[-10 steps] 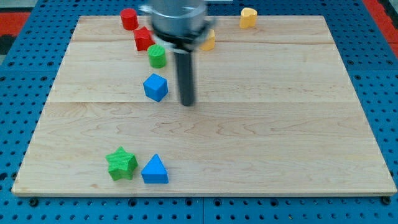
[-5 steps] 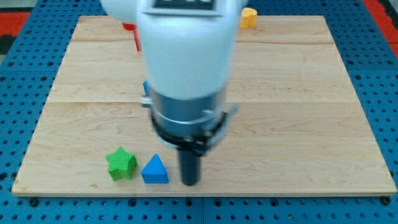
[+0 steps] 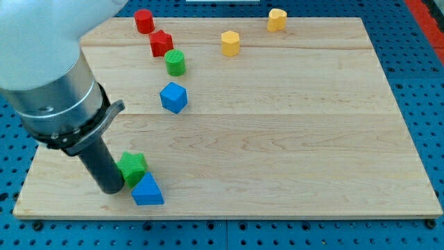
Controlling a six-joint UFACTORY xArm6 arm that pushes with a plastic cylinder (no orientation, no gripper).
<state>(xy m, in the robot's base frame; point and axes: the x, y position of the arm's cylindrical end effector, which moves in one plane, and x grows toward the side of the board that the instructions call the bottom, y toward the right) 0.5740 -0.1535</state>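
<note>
My tip (image 3: 110, 189) rests on the board near the view's bottom left. It touches the left side of the green star block (image 3: 132, 167). The blue triangle block (image 3: 147, 190) lies just right of the tip and below the star, touching the star. Higher up sits a blue cube (image 3: 173, 96), well apart from the tip. The arm's body hides the board's left part above the tip.
Toward the view's top stand a green cylinder (image 3: 175, 62), a red star block (image 3: 161, 43), a red cylinder (image 3: 143, 20), a yellow hexagonal block (image 3: 230, 43) and a yellow block (image 3: 277, 19). The wooden board (image 3: 291, 139) ends close below the tip.
The tip swept from the board's middle down to the bottom, then left past the blue triangle to the green star's left. The star shifted up and the triangle moved left.
</note>
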